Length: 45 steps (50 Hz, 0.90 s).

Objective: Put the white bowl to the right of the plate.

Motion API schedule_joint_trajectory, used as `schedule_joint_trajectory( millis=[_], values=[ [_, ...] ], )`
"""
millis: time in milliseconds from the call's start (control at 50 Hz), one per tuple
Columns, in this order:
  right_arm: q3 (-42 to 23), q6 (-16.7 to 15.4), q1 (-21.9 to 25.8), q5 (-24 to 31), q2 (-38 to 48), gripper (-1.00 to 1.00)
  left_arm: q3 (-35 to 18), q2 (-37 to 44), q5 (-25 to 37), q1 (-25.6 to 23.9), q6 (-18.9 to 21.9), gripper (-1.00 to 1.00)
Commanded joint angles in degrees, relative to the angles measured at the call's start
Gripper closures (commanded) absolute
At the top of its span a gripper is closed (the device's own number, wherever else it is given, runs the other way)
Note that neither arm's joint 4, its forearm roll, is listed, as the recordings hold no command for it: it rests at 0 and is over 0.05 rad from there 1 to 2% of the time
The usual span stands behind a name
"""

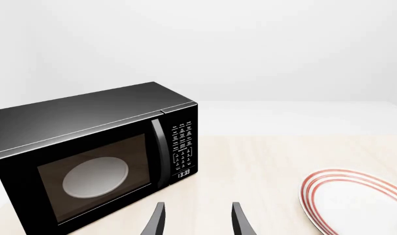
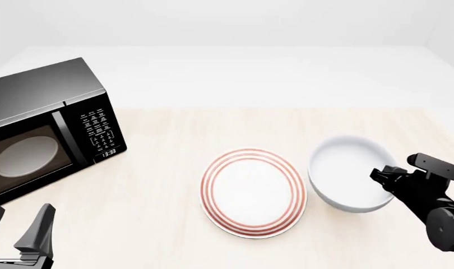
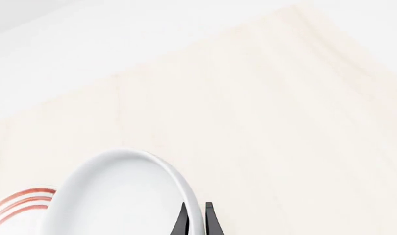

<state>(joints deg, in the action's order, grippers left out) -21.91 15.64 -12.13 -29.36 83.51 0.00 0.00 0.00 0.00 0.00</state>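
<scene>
My right gripper (image 3: 196, 218) looks pinched on the bowl's (image 2: 352, 172) rim, which sits just right of the plate (image 2: 253, 192); the left gripper (image 1: 197, 218) hangs apart. If I pull away before releasing, I could tip the bowl onto the plate.

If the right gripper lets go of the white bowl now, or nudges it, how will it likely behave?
The white bowl looks thick-walled and rigid, so it should hold its shape. Its glossy surface suggests the rim could slip in the right gripper, whose fingers straddle one narrow section of wall. It seems to hang tilted from the right gripper beside the plate; let go, it probably tips rather than slides.
</scene>
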Motion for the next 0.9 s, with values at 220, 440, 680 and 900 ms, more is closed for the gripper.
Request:
schedule_joint_trajectory(
  millis=[220, 440, 680, 900],
  values=[
    [2.39, 0.44, -5.22, -7.84, 6.84, 1.0, 0.0, 0.0, 0.0, 0.0, 0.0, -1.0],
    [3.66, 0.82, -6.88, -12.16, 11.24, 1.0, 0.0, 0.0, 0.0, 0.0, 0.0, -1.0],
    [3.63, 1.25, -7.92, -16.27, 16.72, 1.0, 0.0, 0.0, 0.0, 0.0, 0.0, -1.0],
    [4.25, 2.22, -6.37, -17.26, 16.77, -1.0, 0.0, 0.0, 0.0, 0.0, 0.0, -1.0]
  ],
)
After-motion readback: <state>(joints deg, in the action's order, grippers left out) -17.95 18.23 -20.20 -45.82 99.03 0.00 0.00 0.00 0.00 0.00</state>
